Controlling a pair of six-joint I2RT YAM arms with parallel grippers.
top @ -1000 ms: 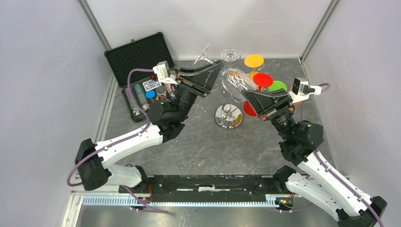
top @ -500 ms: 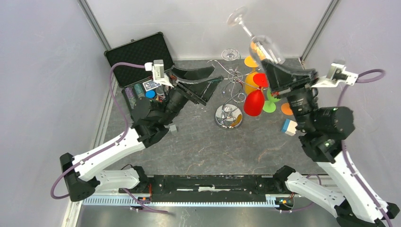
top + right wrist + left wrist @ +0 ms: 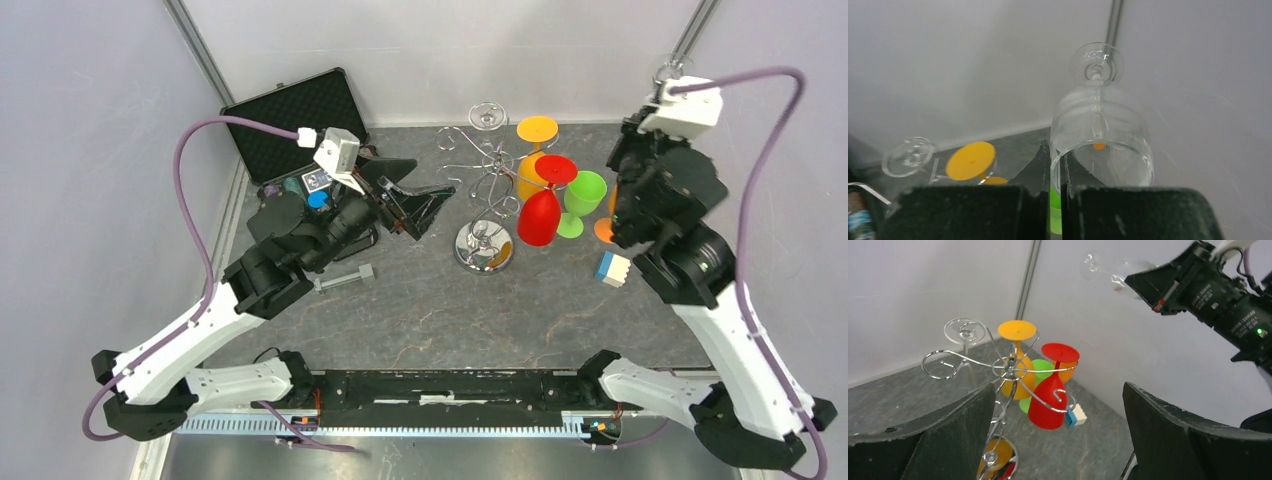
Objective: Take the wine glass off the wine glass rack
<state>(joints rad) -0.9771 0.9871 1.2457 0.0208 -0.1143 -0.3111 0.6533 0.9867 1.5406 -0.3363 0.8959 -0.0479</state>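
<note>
A clear wine glass (image 3: 1100, 135) is pinched by its bowl rim in my shut right gripper (image 3: 1063, 170), foot pointing away. In the left wrist view the wine glass (image 3: 1113, 272) hangs high in the air, up and to the right of the chrome wine glass rack (image 3: 1008, 372), with the right gripper (image 3: 1135, 281) on it. From above, only its foot (image 3: 668, 70) shows past the raised right arm. My left gripper (image 3: 432, 177) stands wide open and empty, left of the rack (image 3: 485, 180).
A green glass stands upright on the table; orange and red (image 3: 540, 215) glasses and another clear glass (image 3: 487, 115) hang round the rack. A blue-and-white block (image 3: 611, 268) lies right of it. An open black case (image 3: 300, 130) sits back left, a grey bolt (image 3: 340, 280) nearby.
The right arm carried the clear glass up and to the right, away from the rack. The left gripper opened wide and drew back to the left.
</note>
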